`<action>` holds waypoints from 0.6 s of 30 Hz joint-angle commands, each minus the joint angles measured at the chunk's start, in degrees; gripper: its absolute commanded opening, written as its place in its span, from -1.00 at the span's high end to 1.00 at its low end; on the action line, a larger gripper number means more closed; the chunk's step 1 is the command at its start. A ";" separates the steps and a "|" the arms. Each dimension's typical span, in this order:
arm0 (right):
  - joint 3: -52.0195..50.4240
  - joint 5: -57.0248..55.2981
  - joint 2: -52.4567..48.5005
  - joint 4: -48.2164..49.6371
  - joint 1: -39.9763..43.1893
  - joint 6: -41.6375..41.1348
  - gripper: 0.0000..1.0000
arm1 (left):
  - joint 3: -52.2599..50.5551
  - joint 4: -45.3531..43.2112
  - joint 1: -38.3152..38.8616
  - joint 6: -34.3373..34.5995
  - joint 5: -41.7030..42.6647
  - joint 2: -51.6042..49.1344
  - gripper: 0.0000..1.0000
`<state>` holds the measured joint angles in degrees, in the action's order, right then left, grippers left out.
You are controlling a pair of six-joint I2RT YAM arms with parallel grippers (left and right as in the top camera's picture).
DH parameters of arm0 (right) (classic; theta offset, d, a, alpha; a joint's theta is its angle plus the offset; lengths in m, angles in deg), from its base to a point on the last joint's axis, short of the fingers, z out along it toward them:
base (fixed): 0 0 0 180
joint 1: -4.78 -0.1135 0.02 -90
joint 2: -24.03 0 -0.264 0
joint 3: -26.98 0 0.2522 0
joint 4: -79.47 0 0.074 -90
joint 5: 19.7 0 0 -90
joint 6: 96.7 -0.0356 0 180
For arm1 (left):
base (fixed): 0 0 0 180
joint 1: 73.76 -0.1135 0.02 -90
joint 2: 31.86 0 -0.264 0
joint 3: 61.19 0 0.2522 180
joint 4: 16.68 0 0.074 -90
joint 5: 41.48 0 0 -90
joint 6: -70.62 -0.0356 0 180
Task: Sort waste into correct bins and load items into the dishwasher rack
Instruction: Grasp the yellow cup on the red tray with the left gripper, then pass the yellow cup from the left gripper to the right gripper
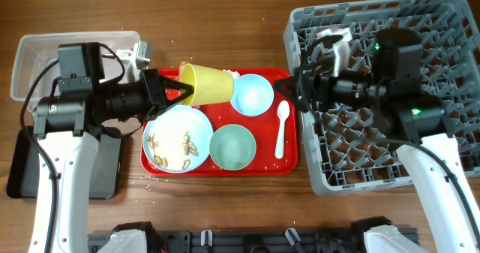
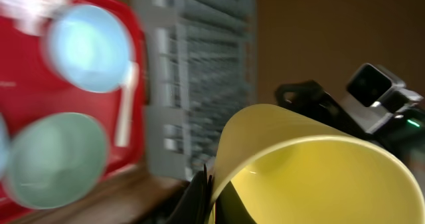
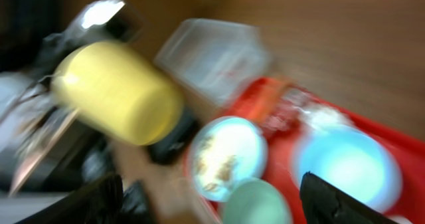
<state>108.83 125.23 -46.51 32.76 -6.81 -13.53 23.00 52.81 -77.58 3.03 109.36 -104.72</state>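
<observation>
Left gripper (image 1: 182, 91) clamps small yellow plastic cup (image 1: 212, 84) above flat red tray (image 1: 287, 161); right gripper (image 1: 294, 88) spread, empty; grey plastic grid rack (image 1: 450, 28) beside tray appears unloaded.

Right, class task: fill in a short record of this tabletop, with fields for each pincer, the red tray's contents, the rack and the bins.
left pincer: shut on the yellow cup, which is tipped on its side above the red tray
right pincer: open, holding nothing, at the tray's right edge
on tray: plate with crumbs, blue bowl, green bowl, white spoon
rack: right of tray, right arm above it
bins: clear tub and black tray, far left
</observation>
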 commanded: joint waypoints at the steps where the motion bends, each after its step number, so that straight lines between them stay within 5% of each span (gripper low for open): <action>1: 0.98 13.18 -0.07 5.16 -3.96 5.27 -0.74 | 0.04 0.07 -0.33 -2.73 19.65 0.00 0.92; 8: 0.96 14.80 -3.21 25.14 -13.33 -4.76 -0.75 | 0.04 0.35 1.22 -2.71 19.93 0.00 0.92; 18: 0.96 7.43 -7.67 27.06 -13.99 -5.60 -0.67 | 0.04 0.37 4.20 -2.75 20.74 0.24 0.92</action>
<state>108.92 134.74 -53.55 59.01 -21.06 -18.62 23.00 53.27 -74.06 1.46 126.72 -104.81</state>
